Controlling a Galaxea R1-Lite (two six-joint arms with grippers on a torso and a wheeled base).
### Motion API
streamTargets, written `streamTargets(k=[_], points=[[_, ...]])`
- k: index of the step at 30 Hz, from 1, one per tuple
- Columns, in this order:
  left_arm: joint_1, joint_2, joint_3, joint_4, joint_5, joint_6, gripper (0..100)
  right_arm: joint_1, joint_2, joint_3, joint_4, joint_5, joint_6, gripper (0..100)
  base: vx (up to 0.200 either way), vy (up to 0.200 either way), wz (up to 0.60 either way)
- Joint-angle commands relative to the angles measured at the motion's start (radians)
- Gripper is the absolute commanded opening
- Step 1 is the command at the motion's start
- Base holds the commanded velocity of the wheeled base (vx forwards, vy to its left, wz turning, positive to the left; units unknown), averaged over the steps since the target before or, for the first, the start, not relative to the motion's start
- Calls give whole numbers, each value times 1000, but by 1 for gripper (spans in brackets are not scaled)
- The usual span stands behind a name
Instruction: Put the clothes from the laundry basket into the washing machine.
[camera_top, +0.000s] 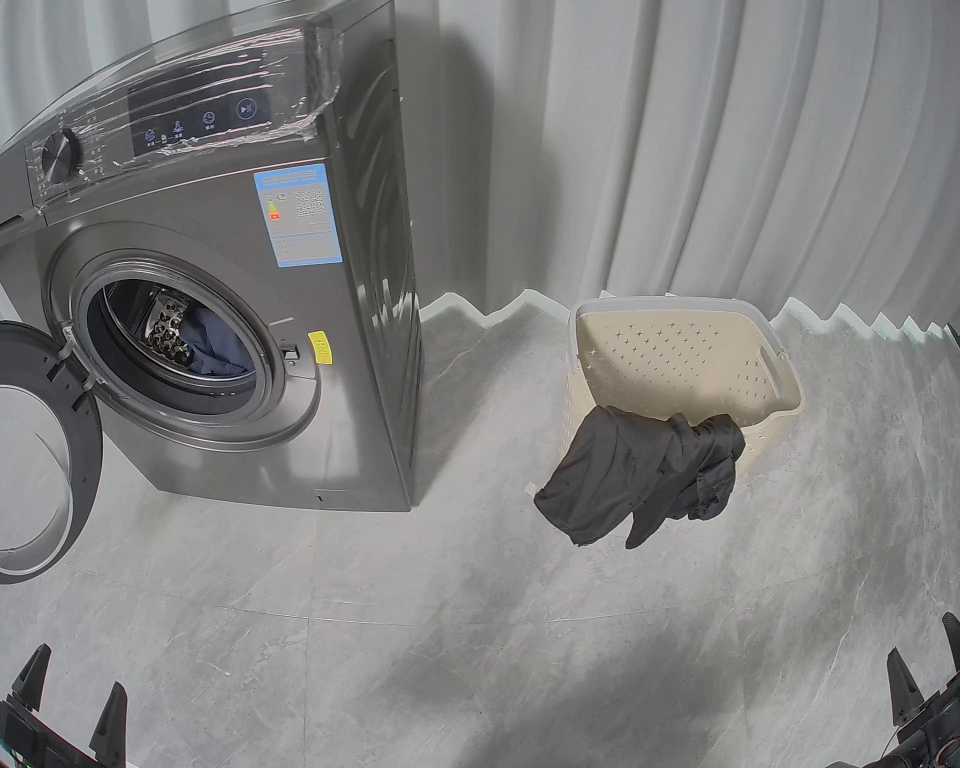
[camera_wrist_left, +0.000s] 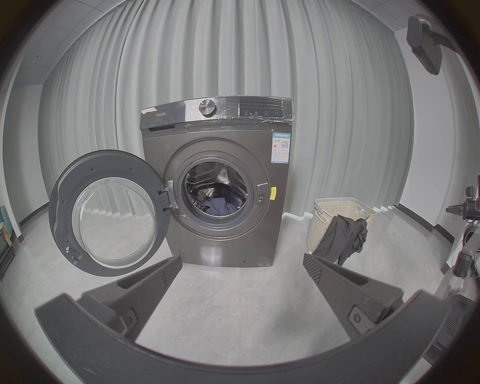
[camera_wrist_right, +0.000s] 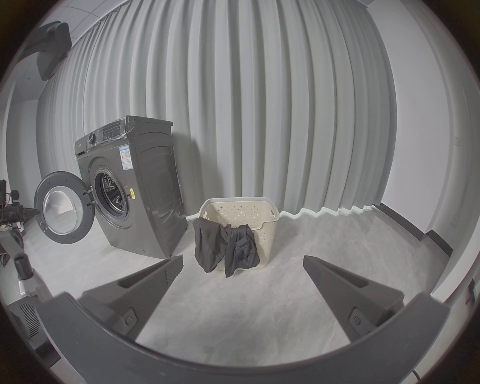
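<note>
We see a dark fabric garment (camera_top: 640, 470) draped over the cream perforated plastic basket (camera_top: 700, 350) beside the grey metal washing machine (camera_top: 330, 400). The left hand (camera_top: 78, 672) and right hand (camera_top: 922, 640) are spread wide and empty.

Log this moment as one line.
door open | blue cloth in washer | dark garment over basket rim | left gripper open | right gripper open

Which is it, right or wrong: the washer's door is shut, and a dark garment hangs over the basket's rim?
Wrong on one point: the door of the washer is swung open, as the head view shows. The dark garment does hang over the rim of the basket.
</note>
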Motion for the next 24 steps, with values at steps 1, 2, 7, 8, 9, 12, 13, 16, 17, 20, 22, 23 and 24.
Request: streamTargets(k=[1, 2, 7, 8, 9, 12, 13, 16, 17, 20, 22, 23, 24], points=[[0, -13, 16, 0, 0, 0, 100, 0, -14, 16, 0, 0, -1, 100, 0, -200, 0], [0, -13, 16, 0, 0, -2, 100, -2, -14, 16, 0, 0, -1, 100, 0, 0, 0], [0, -13, 16, 0, 2, -6, 100, 0, -14, 16, 0, 0, 0, 100, 0, 0, 0], [0, -13, 16, 0, 2, -6, 100, 0, -14, 16, 0, 0, 0, 100, 0, 0, 0], [0, -13, 16, 0, 3, -8, 100, 0, -14, 16, 0, 0, 0, 100, 0, 0, 0], [2, -13, 16, 0, 5, -2, 100, -2, -14, 16, 0, 0, -1, 100, 0, -133, 0], [2, -13, 16, 0, 2, 0, 100, -2, -14, 16, 0, 0, -1, 100, 0, -200, 0], [2, -13, 16, 0, 2, -2, 100, -2, -14, 16, 0, 0, -1, 100, 0, -200, 0], [0, -13, 16, 0, 2, -3, 100, -3, -14, 16, 0, 0, -1, 100, 0, -200, 0], [0, -13, 16, 0, 2, -6, 100, -3, -14, 16, 0, 0, -1, 100, 0, -200, 0], [0, -13, 16, 0, 2, -6, 100, -3, -14, 16, 0, 2, -3, 100, 0, -200, 0], [0, -13, 16, 0, 2, -6, 100, -3, -14, 16, 0, 2, -3, 100, 0, -200, 0], [0, -13, 16, 0, 2, -6, 100, -3, -14, 16, 0, 3, -3, 100, 0, -200, 0]])
